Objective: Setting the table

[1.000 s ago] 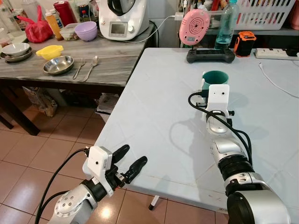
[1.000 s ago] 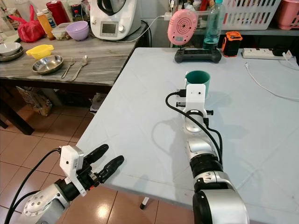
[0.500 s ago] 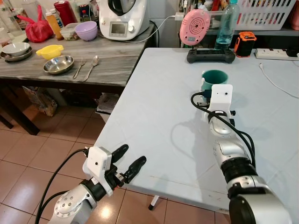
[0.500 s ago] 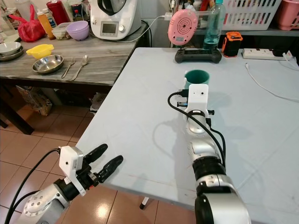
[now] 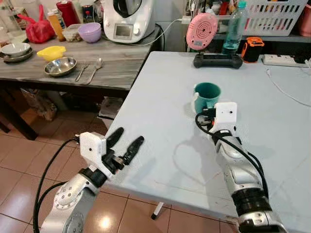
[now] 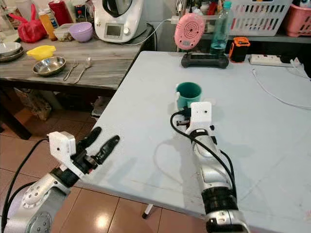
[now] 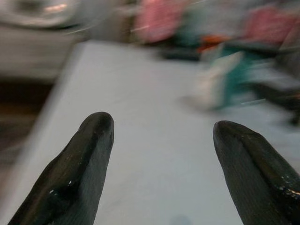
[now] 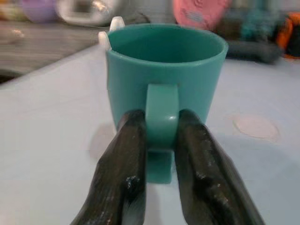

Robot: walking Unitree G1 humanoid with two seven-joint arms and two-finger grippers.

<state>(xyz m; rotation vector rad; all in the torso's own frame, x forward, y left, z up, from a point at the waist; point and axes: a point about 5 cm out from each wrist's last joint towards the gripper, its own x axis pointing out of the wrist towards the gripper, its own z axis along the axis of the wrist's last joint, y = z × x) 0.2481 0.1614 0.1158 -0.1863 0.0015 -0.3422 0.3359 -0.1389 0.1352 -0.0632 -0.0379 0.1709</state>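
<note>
A teal plastic mug is stood upright on the pale grey-blue tabletop, towards its middle, and its handle is pinched between the two black fingers of the right gripper, which are closed on it from either side. Because only the narrow handle is held, the mug could be twisted or tipped if the arm were swung or the clamp loosened, and it could be dragged into the black game controller or the white cable if it were pushed too far along the table. The left gripper is held at the near edge of the table with its fingers spread wide and nothing between them; that edge could be struck if the arm were lowered carelessly. The tabletop is smooth and largely bare, so little resistance to sliding would be offered. To the robot's left, a grey wood-grain side table is set with a steel bowl, a fork and spoon, a yellow dish and a white kitchen appliance, above a floor of reddish-brown tiles.
</note>
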